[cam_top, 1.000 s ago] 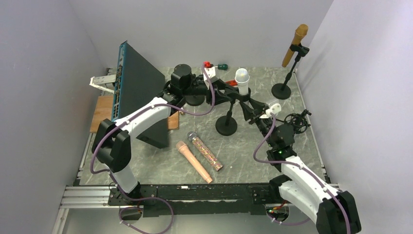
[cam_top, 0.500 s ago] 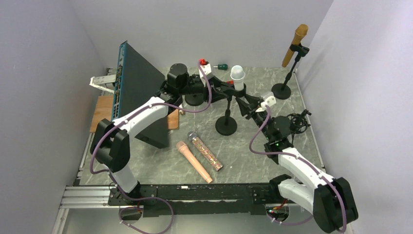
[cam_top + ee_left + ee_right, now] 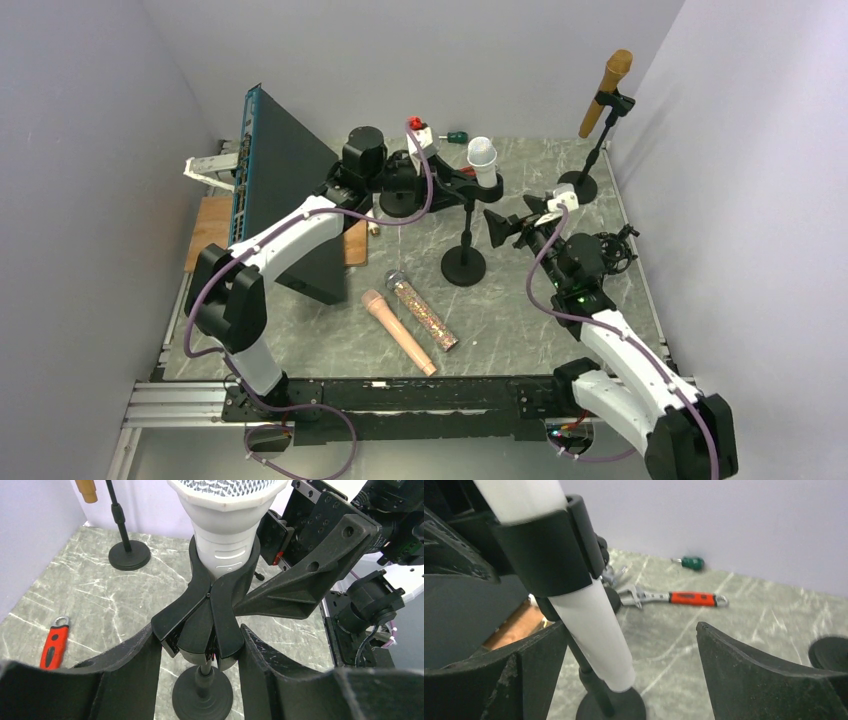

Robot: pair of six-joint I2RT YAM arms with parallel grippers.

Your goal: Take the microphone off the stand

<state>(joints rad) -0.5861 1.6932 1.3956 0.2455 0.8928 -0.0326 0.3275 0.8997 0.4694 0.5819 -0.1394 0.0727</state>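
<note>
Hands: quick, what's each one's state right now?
Left hand: closed on the stand's clip.
Right hand: open, with the mic handle ahead of its fingertips, not gripped.

The top external view looks down from high behind the robot over the whole counter [image 3: 500, 320]. Both wrist views sit very close and low, facing the microphone [image 3: 226, 535] on its stand [image 3: 202, 695] from opposite sides. Both also catch the red-handled wrench [image 3: 55, 642], lower left in one, centre right in the other.
</note>
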